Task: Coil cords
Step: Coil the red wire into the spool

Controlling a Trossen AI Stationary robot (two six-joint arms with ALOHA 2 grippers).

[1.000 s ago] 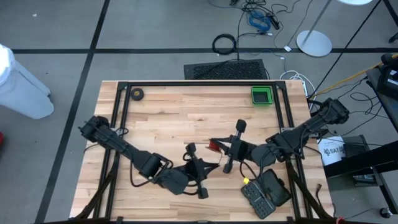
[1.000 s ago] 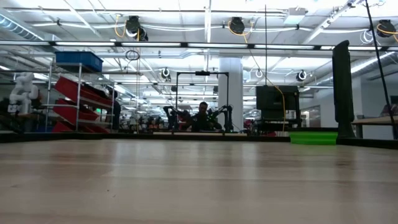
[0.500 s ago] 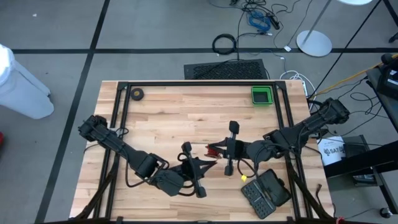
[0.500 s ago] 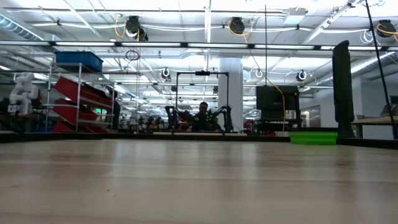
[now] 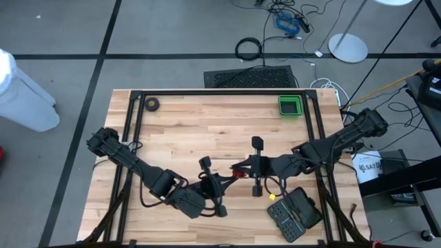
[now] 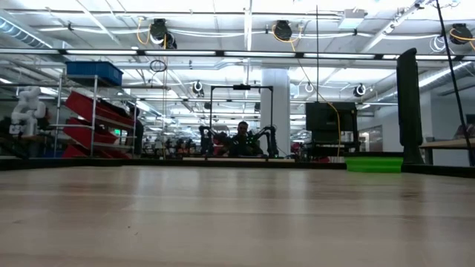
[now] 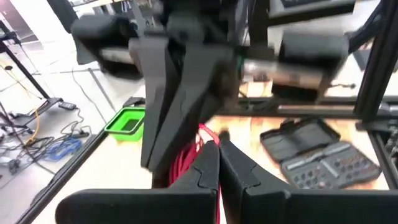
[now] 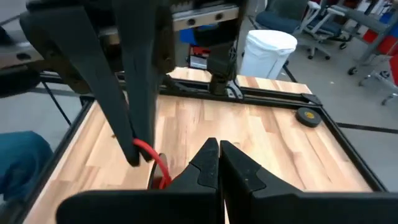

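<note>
Two dark pincers met near the middle of the front half of the desk. The left pincer (image 5: 231, 180) pointed toward the right one, its two fingers (image 7: 208, 167) pressed together with the thin red cord (image 5: 238, 173) bunched right at their tips. The right pincer (image 5: 241, 167) faced it, tips nearly touching the left one's, its fingers (image 8: 211, 163) likewise shut. In the right wrist view a loop of the red cord curved from the left pincer's finger tip down beside the right pincer's own fingers; whether either pincer actually clamped the cord could not be told. Only one red cord was seen, and it hung between the two pincers, well above the wood.

Just beside the right pincer, toward the desk's front edge, one small yellow piece (image 5: 272, 197) hung on the right arm's cable, and next to that lay one open black plastic bit case (image 5: 295, 213) with rows of small tools. Well beyond the pincers, at the far edge, stood one small green square tray (image 5: 290, 105) on the right arm's side and one small black ring-shaped roll (image 5: 151, 104) on the left arm's side.

The desk (image 5: 200, 124) was pale wooden butcher-block with a black metal frame. Around it lay grey floor marked with dark lines, one white bin (image 5: 24, 93), one black floor mat (image 5: 251, 77), one thick black cable ring (image 5: 249, 49) and loose cables. The low view showed a large workshop hall with ceiling lights, shelving, and one person seated far off (image 6: 241, 138).
</note>
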